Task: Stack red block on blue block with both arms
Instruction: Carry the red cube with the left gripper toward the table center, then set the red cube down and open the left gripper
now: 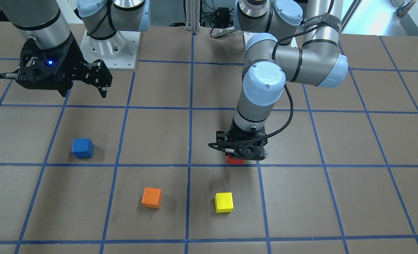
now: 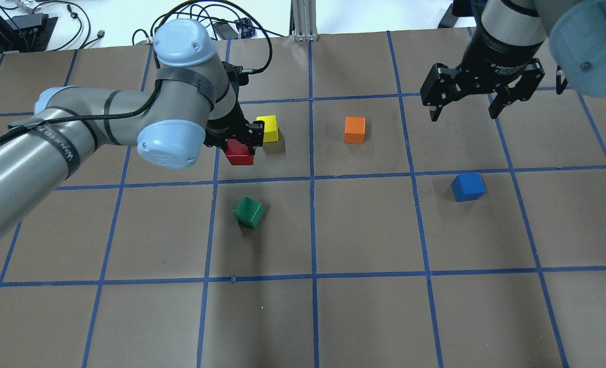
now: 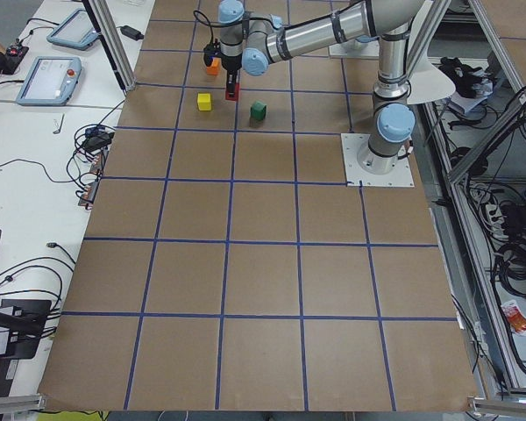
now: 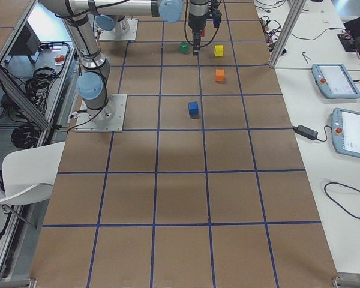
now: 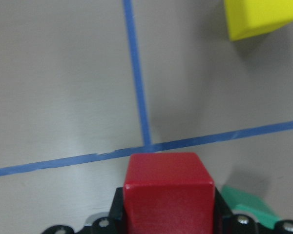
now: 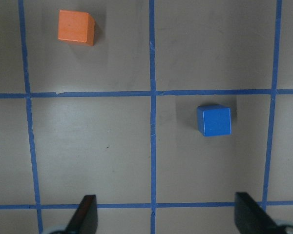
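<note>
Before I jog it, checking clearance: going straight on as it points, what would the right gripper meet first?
Probably bare table by a tape crossing; the right gripper points down, with the blue block off that line.

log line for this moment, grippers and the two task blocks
left gripper: shut on red block | right gripper: open, empty | blue block: on table, nothing on it | stack: not yet done

Silver-grey jointed left robot arm (image 2: 77, 138) and right robot arm (image 2: 510, 30), pale blue joint caps.
Black cable (image 1: 292, 106) strapped along left; black skeletal right gripper (image 2: 462, 115) lit blue.
</note>
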### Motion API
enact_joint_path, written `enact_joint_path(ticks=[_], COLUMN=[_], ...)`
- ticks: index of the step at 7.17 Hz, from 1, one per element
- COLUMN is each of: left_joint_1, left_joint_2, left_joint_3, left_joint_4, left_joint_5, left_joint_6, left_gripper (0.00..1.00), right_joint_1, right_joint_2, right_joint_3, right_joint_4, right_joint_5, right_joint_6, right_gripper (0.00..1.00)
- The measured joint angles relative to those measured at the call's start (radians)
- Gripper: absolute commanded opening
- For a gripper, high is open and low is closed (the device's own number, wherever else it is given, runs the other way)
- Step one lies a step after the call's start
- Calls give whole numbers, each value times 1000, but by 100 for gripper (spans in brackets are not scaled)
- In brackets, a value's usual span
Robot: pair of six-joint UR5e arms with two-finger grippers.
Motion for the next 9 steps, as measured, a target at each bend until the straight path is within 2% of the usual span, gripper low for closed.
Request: enact_joint_path(ticks=[2,5,6,7,8,9], left_joint_1=[-82,-164,-169,-171,-172,-173], left_joint_2=[-89,-152,-164,-183,-208,-229], left_joint_3=[70,85,87,87,87,88], left_joint_4=[2,18,28,51,76,99], left_joint_5=[-4,1,-2,-5,-6,-5], left_joint_6=[-94,-132,-136,-139,-140,-141], left_gripper=[0,0,3,53,100,100], right_joint_1=[-1,-4,-5,-5,-5,-5], right_joint_2=[0,0,0,0,0,0], right_joint_3=[0,0,0,0,0,0], right_joint_4=[-1,-3,-3,-3,-4,-5], right_joint_5=[0,2,3,2,1,1], right_joint_6=[-5,-6,-6,-6,-6,-7], right_gripper=[100,100,100,100,100,100])
